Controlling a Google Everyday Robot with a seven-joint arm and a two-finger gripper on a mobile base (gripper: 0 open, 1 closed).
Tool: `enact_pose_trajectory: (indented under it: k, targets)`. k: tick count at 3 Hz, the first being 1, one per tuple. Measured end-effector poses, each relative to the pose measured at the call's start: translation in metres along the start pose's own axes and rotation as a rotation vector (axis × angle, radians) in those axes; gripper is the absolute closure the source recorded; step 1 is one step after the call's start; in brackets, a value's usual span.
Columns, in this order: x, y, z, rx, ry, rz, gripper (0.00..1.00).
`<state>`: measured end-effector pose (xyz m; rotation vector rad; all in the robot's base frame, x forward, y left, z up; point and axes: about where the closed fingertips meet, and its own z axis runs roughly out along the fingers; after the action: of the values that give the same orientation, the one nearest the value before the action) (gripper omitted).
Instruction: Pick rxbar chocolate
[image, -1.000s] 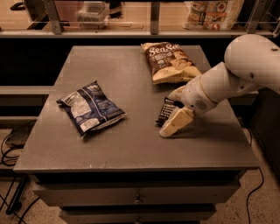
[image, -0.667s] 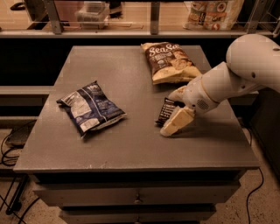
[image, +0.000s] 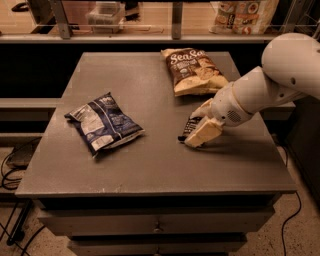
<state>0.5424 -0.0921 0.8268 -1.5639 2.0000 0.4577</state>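
Observation:
The rxbar chocolate (image: 189, 128) is a small black wrapper with white text, lying on the grey table (image: 150, 165) right of centre. My gripper (image: 196, 126) reaches in from the right on a white arm (image: 280, 75). Its two cream fingers straddle the bar, one finger (image: 201, 109) on the far side and one on the near side. Both press against the bar's edges, and the bar still rests at table level.
A dark blue-and-white chip bag (image: 104, 123) lies at the left of the table. A brown-and-yellow "Sea Salt" chip bag (image: 192, 70) lies at the back, just behind the gripper. A shelf with packages (image: 245, 15) runs behind the table. Drawers sit below the table's front edge.
The near finger has moved in a little toward the bar, narrowing the gap. The arm has shifted slightly. The bar and both chip bags have stayed in place.

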Motion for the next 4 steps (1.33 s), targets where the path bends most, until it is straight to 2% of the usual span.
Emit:
enact_pose_trajectory:
  k: [1, 2, 3, 4]
  targets:
    - [0.0, 0.0, 0.0, 0.0, 0.0, 0.0, 1.0]
    - [-0.022, -0.006, -0.032, 0.024, -0.031, -0.056, 1.0]
    - [-0.066, -0.016, -0.104, 0.097, -0.093, -0.171, 1.0]
    - [-0.098, -0.022, -0.16, 0.139, -0.154, -0.247, 1.0]
